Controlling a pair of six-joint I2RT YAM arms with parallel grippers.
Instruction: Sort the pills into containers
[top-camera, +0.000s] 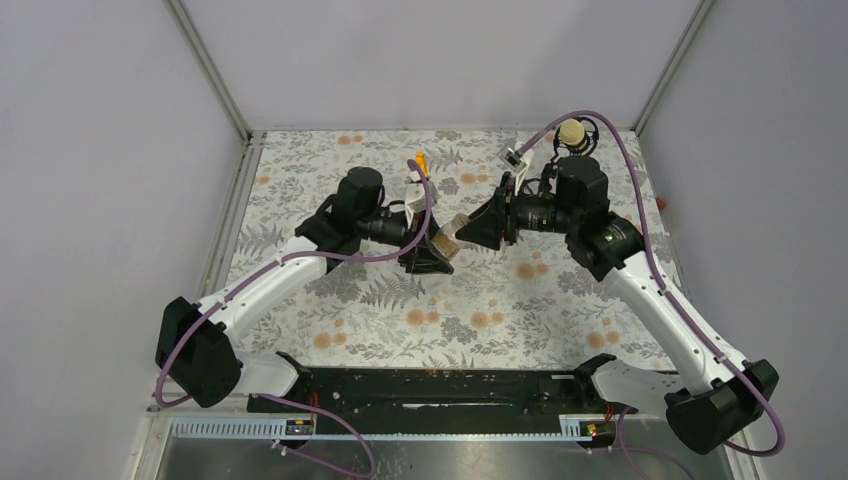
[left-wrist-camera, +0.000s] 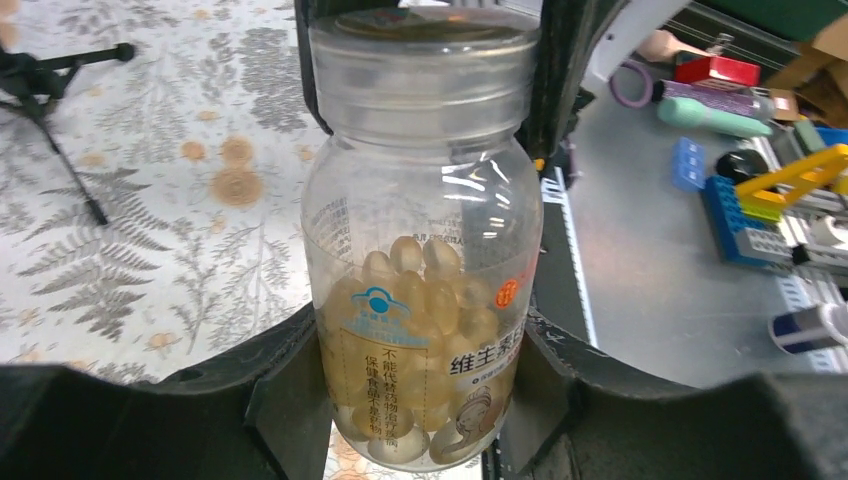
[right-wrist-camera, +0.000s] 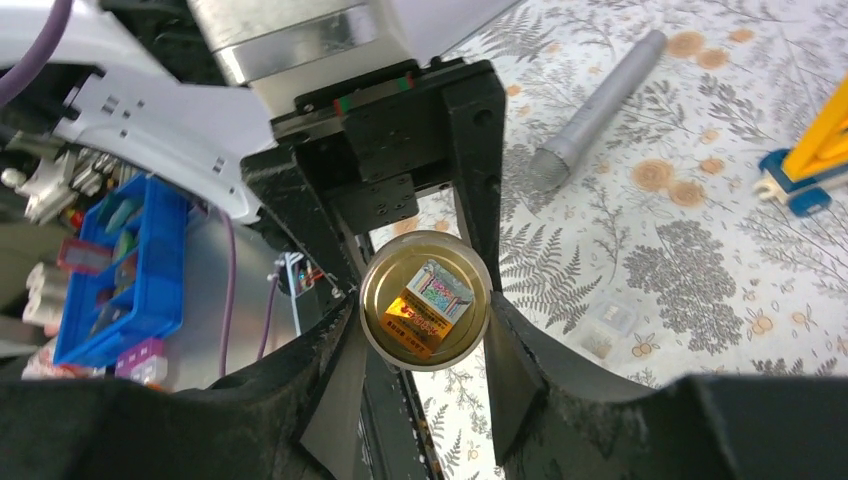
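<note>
Between the two black fingers of the left pincer (left-wrist-camera: 420, 350) sits the tan jar (left-wrist-camera: 420, 240). The fingers squeeze it low on its body, one on each side, so this pincer is open only as wide as the jar. At the other end of the jar is the right pincer (right-wrist-camera: 425, 325). Its fingers press on the two sides of the lid (right-wrist-camera: 425, 300), and it is open just as wide as the lid. Seen from above, the two pincers meet nose to nose, and the jar lies tipped between them, up off the flowery cloth (top-camera: 500, 300). Soft yellow pills (left-wrist-camera: 425, 290) fill the half of the jar near the left pincer. The label has a blue hat-shaped mark, a small orange round mark and a drawn face, and the big words read "维生素". The other lines are too small to read well. On top of the lid is a shiny square sticker, silver and orange, and its words are too tiny to read. Off to one side of the right pincer, well apart from it, a clear little box (right-wrist-camera: 610, 328) sits on the cloth. Farther off lie a grey tube (right-wrist-camera: 600, 95) and an orange piece on a blue base (right-wrist-camera: 810, 160).
</note>
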